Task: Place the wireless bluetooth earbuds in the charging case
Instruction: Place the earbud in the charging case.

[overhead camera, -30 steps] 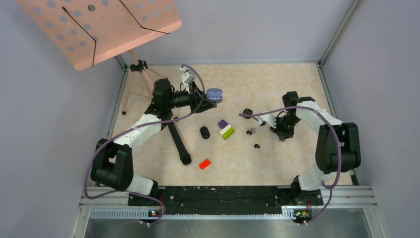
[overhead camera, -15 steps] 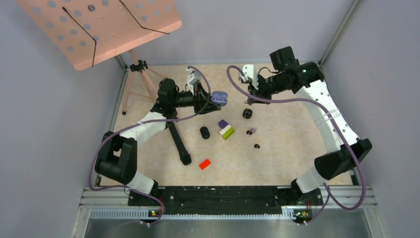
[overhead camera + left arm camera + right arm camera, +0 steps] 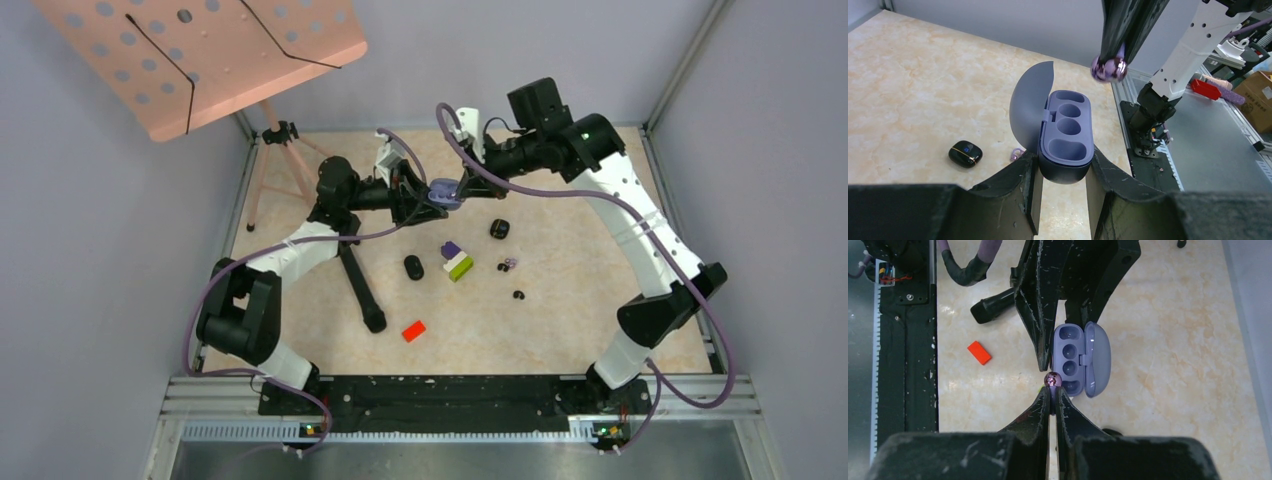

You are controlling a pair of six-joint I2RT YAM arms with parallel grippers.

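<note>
The right tool (image 3: 1052, 392), pinching a bud (image 3: 1052, 379), has reached the case (image 3: 1066, 125) gripped by the left tool (image 3: 1064, 170): insertion next.

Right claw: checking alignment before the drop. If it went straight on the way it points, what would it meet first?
Probably the open charging case, held in the left claw: the purple earbud pinched in the right claw sits just short of its end recess. Depth is unclear.

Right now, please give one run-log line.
left gripper: shut on open purple charging case | right gripper: shut on purple earbud | earbud: close to case, not inserted | wells: empty
</note>
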